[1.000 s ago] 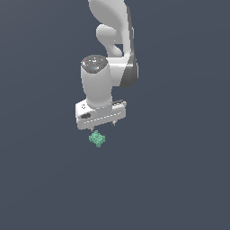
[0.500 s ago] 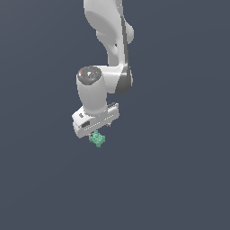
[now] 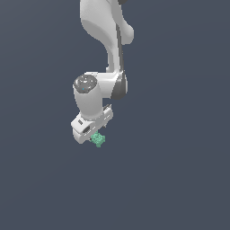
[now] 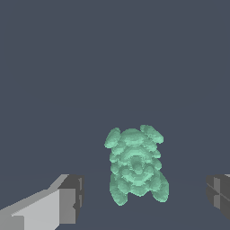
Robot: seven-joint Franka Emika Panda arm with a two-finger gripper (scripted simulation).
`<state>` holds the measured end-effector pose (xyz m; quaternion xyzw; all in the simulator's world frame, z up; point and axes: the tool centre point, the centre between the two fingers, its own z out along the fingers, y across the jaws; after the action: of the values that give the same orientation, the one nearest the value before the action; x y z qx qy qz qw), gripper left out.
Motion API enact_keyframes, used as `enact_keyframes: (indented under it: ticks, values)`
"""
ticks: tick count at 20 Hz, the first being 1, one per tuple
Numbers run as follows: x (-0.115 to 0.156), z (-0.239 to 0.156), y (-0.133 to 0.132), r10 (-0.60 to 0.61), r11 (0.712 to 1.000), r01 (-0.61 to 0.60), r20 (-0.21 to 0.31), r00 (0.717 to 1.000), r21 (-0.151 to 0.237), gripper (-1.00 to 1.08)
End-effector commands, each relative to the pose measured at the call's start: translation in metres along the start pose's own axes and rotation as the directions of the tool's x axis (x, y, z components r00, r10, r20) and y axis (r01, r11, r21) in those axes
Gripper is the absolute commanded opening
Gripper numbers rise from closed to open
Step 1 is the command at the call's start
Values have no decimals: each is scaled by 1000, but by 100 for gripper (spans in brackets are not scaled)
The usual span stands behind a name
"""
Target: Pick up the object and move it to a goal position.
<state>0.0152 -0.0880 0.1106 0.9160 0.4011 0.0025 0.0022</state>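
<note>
The object [image 3: 98,139] is a tiny teal-green knobbly lump on the dark grey floor, just below the white gripper [image 3: 92,134]. In the wrist view the object [image 4: 134,166] lies between the two fingertips, apart from both. One finger [image 4: 63,202] shows on one side and the other finger [image 4: 220,193] at the frame's edge. The jaws stand wide open around the lump without touching it. In the exterior view the gripper body hides part of the object and the fingers.
The white arm [image 3: 105,54] reaches down from the top of the exterior view. Plain dark grey ground [image 3: 179,179] surrounds the object on all sides.
The gripper has turned about its axis and come lower over the object, which has stayed in place.
</note>
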Motion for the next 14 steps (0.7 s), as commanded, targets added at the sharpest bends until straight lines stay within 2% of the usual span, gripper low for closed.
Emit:
enact_keyframes:
  ticks: [1,7,14]
  values:
    - [-2,4,1,-41,999,41,1,999,2,100]
    - [-5,11,3,-97,995,97,2,995,6,100]
    - [-6,13,4,-103,995,103,2,995,6,100]
